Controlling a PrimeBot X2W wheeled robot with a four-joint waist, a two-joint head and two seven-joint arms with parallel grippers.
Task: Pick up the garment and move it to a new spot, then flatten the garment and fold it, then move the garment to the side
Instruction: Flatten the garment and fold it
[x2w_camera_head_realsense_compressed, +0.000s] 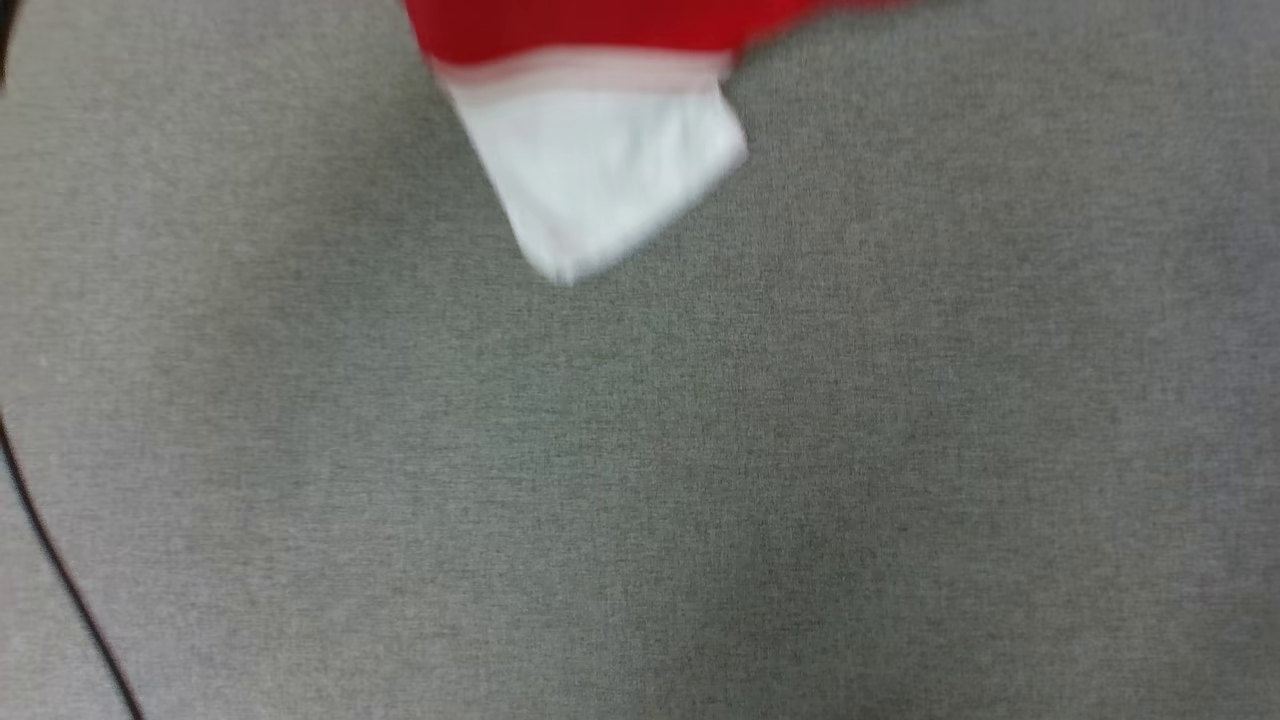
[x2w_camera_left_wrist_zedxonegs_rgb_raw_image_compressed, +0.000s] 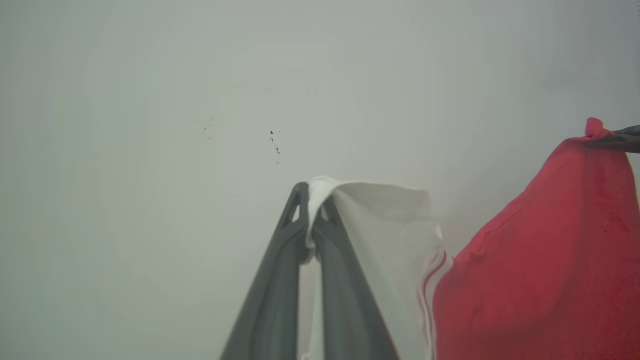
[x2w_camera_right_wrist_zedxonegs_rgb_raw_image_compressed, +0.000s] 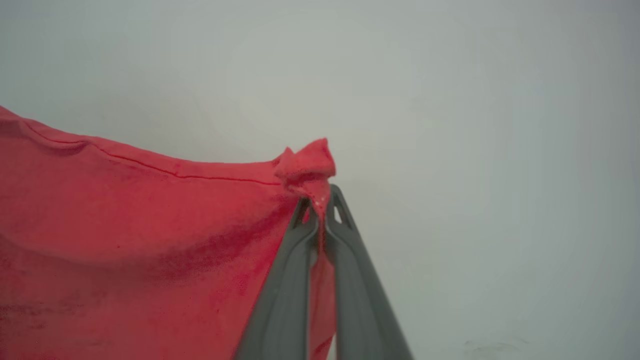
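The garment (x2w_camera_head_realsense_compressed: 590, 130) hangs into the top of the head view, red above, then striped trim, then a white sleeve pointing down over the grey cloth surface (x2w_camera_head_realsense_compressed: 700, 480). In the left wrist view my left gripper (x2w_camera_left_wrist_zedxonegs_rgb_raw_image_compressed: 312, 192) is shut on the white sleeve edge of the garment (x2w_camera_left_wrist_zedxonegs_rgb_raw_image_compressed: 395, 220), with the red body to its right. At that view's right edge the other gripper's fingertips (x2w_camera_left_wrist_zedxonegs_rgb_raw_image_compressed: 622, 139) pinch the red cloth. In the right wrist view my right gripper (x2w_camera_right_wrist_zedxonegs_rgb_raw_image_compressed: 322, 197) is shut on a bunched red corner of the garment (x2w_camera_right_wrist_zedxonegs_rgb_raw_image_compressed: 150, 225), which spreads to the left.
A thin black cable (x2w_camera_head_realsense_compressed: 60, 570) runs along the lower left of the grey surface. Behind the garment in both wrist views stands a plain pale wall (x2w_camera_left_wrist_zedxonegs_rgb_raw_image_compressed: 200, 100) with a few dark specks.
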